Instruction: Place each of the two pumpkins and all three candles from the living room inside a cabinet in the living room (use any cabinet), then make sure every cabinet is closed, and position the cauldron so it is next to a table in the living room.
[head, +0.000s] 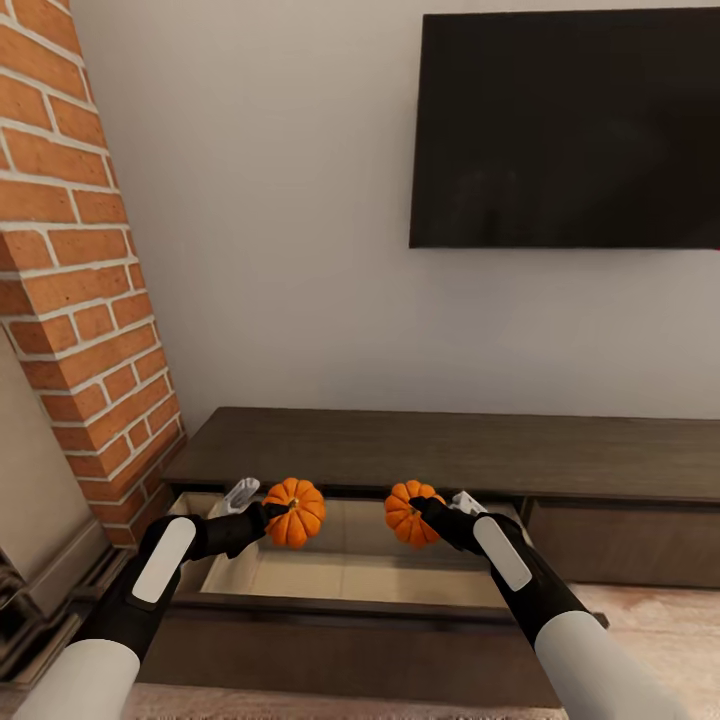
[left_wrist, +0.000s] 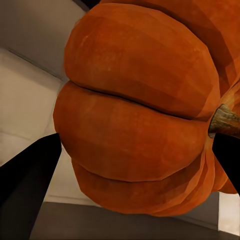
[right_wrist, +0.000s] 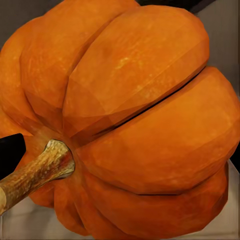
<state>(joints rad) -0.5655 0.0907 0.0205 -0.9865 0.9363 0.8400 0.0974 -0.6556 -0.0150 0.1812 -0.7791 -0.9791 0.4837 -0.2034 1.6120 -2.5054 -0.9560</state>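
Two orange ribbed pumpkins hang over the open drawer of the long dark-brown cabinet (head: 450, 450). My left gripper (head: 272, 514) is shut on the left pumpkin (head: 295, 512), which looms close in the left wrist view (left_wrist: 135, 115) between black fingers (left_wrist: 27, 175). My right gripper (head: 428, 512) is shut on the right pumpkin (head: 407, 512), and the right wrist view has it close up (right_wrist: 135, 125) with its tan stem toward the camera. The drawer's pale interior (head: 370, 575) lies beneath both. Candles and cauldron are out of view.
A brick chimney column (head: 80, 280) rises at the left, beside the cabinet's end. A black television (head: 565, 130) hangs on the white wall above the cabinet. The drawer's dark front panel (head: 350, 650) stands out toward me. Pale wood floor shows at the lower right.
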